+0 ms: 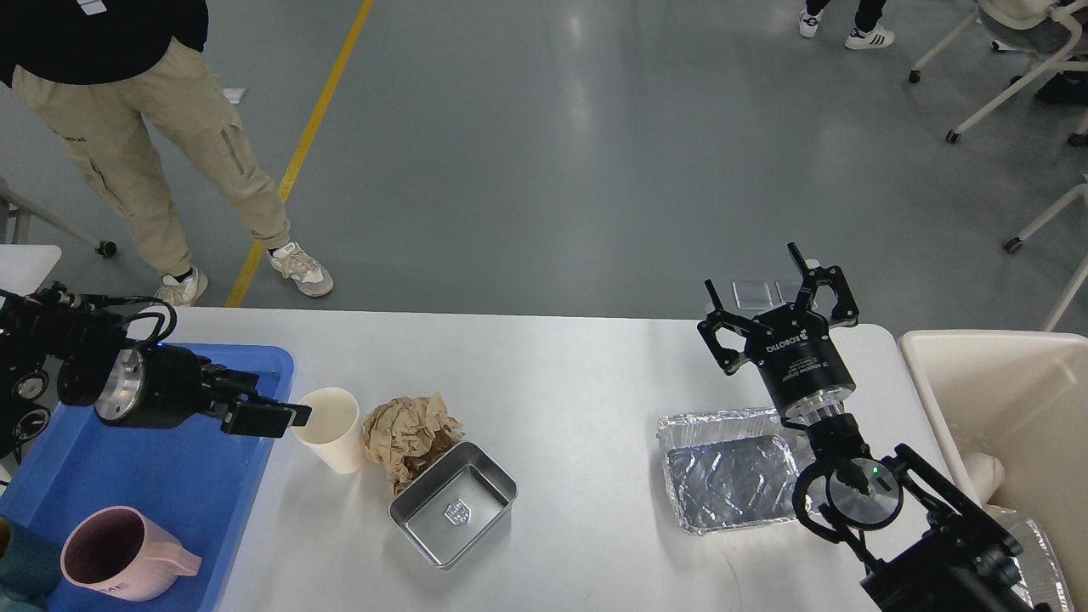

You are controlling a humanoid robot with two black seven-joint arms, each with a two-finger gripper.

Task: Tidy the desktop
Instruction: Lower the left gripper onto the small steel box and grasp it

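The white desktop holds a white paper cup, a crumpled ball of brown paper touching it, a steel rectangular tin and an empty foil tray. My left gripper comes in from the left over the blue tray's right rim. Its fingers look apart, and their tips are at the cup's left side. My right gripper is open and empty. It is raised over the table's far edge, behind the foil tray.
A blue tray at the left holds a pink mug. A cream bin stands off the table's right end. A person stands beyond the far left corner. A small white side table is at the left edge.
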